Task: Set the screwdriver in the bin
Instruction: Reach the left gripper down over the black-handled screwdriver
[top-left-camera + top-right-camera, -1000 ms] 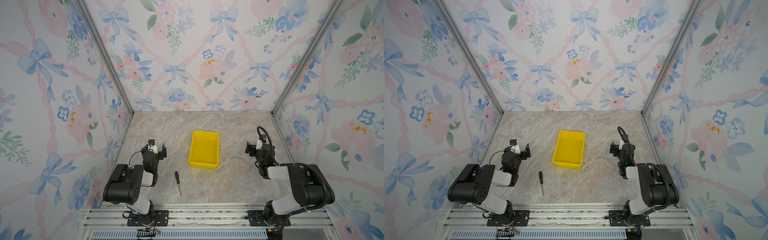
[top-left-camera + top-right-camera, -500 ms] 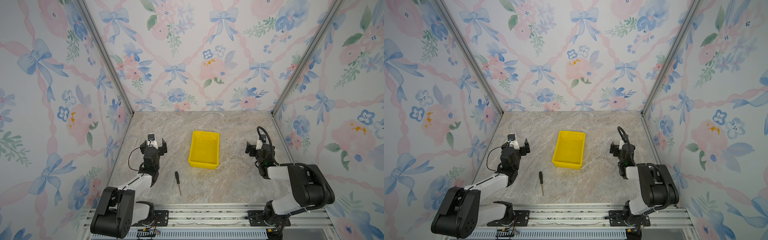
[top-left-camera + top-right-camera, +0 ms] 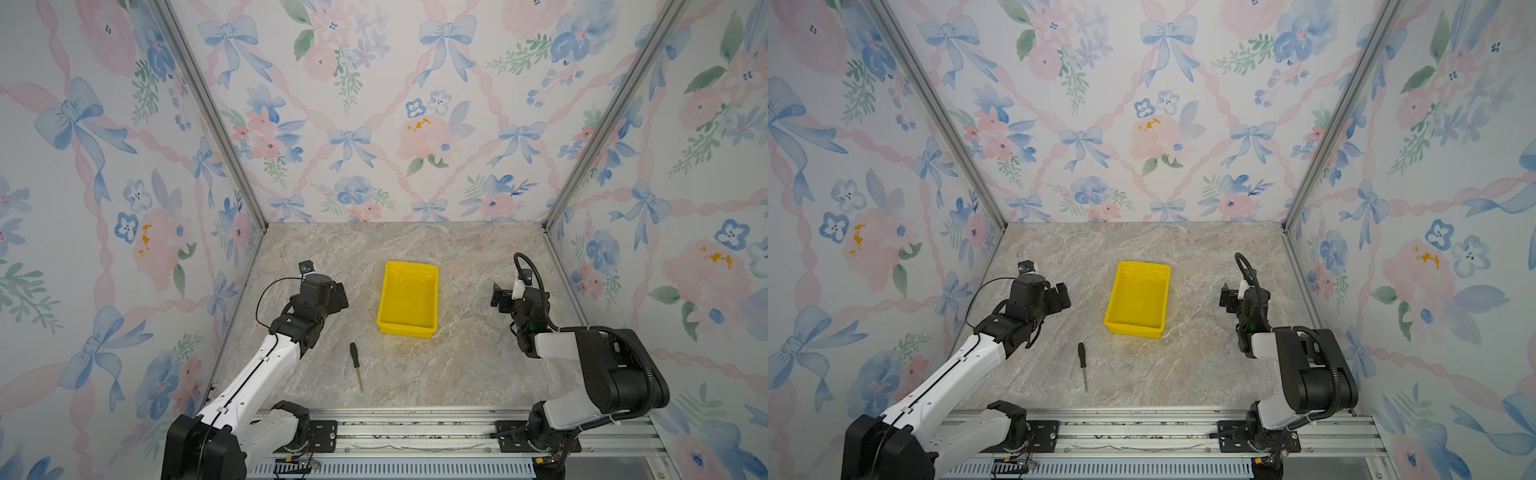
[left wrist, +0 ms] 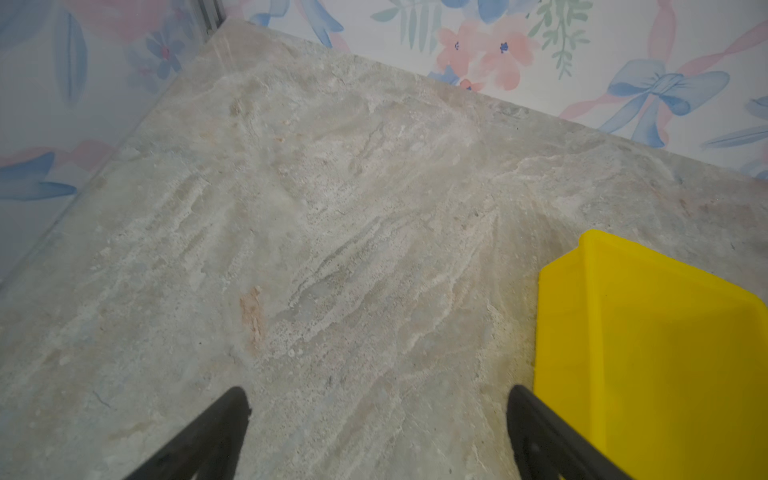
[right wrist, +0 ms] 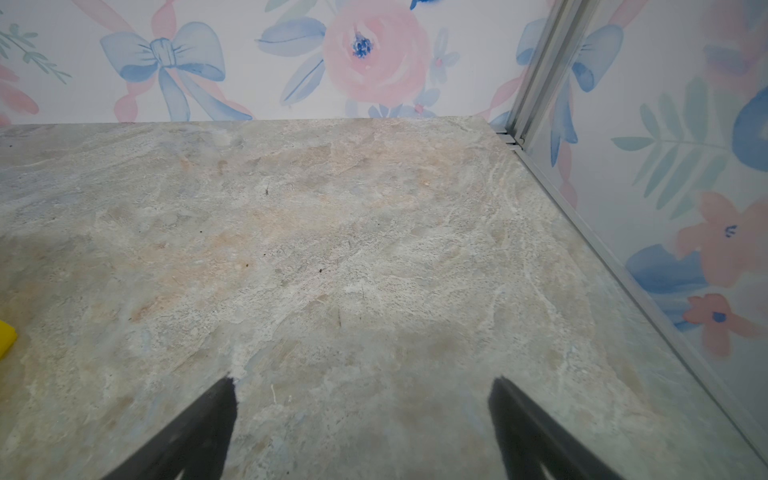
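Both top views look down from front; low wrist views share the bin [image 4: 557, 316].

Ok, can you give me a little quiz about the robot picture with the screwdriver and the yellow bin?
1. True or false: the screwdriver already lies inside the yellow bin.
2. Which is nearer the screwdriver? A) left gripper B) right gripper
3. Fill in: both grippers' jaws stand ____.
Key: 1 false, it lies on the table. 2 A. 3 open.
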